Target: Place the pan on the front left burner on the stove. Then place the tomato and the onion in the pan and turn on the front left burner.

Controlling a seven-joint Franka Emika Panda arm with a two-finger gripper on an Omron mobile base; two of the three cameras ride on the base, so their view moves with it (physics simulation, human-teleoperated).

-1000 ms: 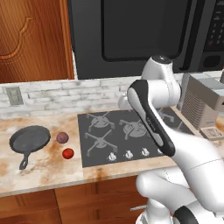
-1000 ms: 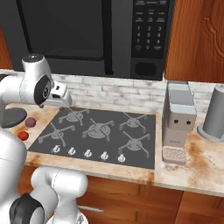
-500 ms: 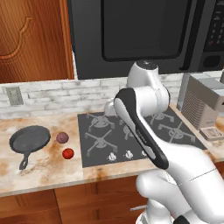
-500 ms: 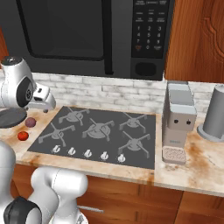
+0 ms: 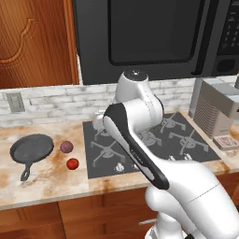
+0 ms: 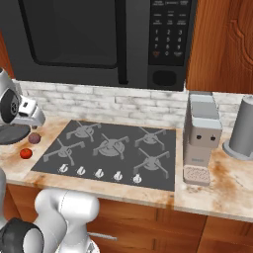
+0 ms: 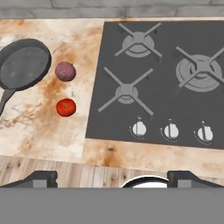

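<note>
The dark skillet pan (image 7: 24,65) lies on the counter left of the stove (image 7: 175,105), its handle pointing toward the counter's front edge. Beside it sit the purple-maroon onion (image 7: 65,71) and, nearer the front, the red tomato (image 7: 66,107). The front left burner (image 7: 127,92) is bare, with silvery knobs (image 7: 139,128) in a row before it. My gripper (image 7: 112,178) hangs high over the stove's left front, open, nothing between its fingertips (image 7: 37,178). In the left base view the pan (image 5: 31,149), onion (image 5: 66,147) and tomato (image 5: 72,164) lie left of the arm.
A black microwave (image 6: 99,39) hangs over the stove. Right of the stove stand a grey boxy appliance (image 6: 200,138) and a grey canister (image 6: 242,128). A brick backsplash runs behind the counter, and a wall outlet (image 5: 13,101) sits at the far left.
The arm has swung left, carrying the hand from above the stove's back left toward its left edge. Pan, onion and tomato have not moved. The jaws stay open.
</note>
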